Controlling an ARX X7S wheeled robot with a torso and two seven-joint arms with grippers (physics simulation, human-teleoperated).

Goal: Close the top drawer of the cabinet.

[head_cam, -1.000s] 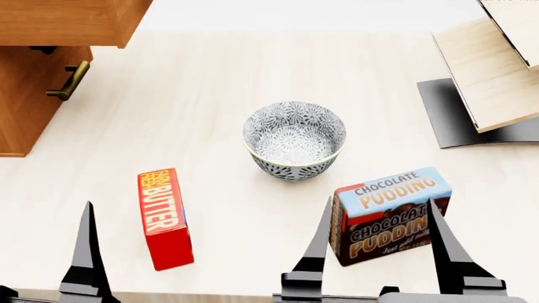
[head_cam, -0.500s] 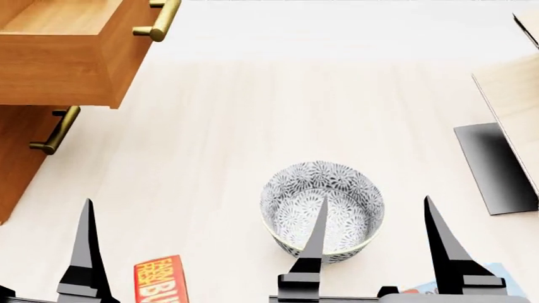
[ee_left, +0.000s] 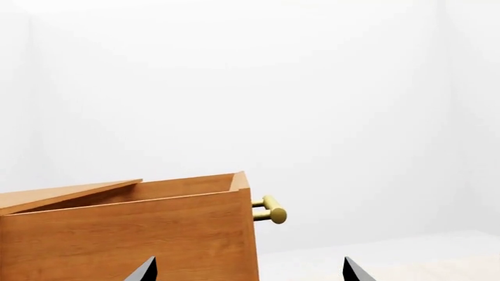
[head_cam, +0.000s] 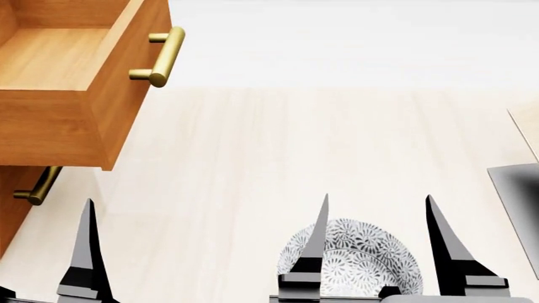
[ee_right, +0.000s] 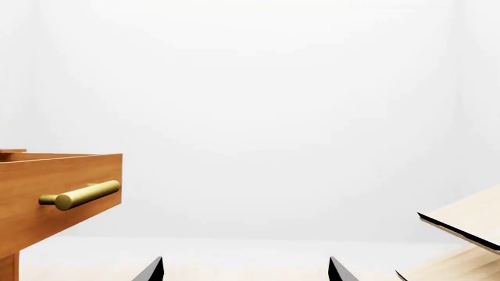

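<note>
The top drawer (head_cam: 52, 129) of the cabinet (head_cam: 10, 218) stands pulled out at the upper left of the head view. Its lighter floor (head_cam: 50, 57) is bare and its brass bar handle (head_cam: 160, 57) faces right. The lower drawer's handle (head_cam: 35, 187) shows beneath it. My left gripper (ee_left: 248, 272) is open and empty, low in front of the drawer's side wall (ee_left: 125, 240), apart from it. My right gripper (head_cam: 377, 243) is open and empty over the tabletop, right of the drawer. The right wrist view shows the drawer front (ee_right: 55, 175) and its handle (ee_right: 82, 195) far off.
A patterned grey bowl (head_cam: 362, 268) sits on the pale tabletop (head_cam: 295, 145) under my right gripper. A black base (head_cam: 518, 202) with pale wood panels (ee_right: 461, 222) stands at the right edge.
The head view has shifted up and forward. The drawer now fills more of the upper left, the bowl has slid to the bottom edge, and the butter box has left the view.
</note>
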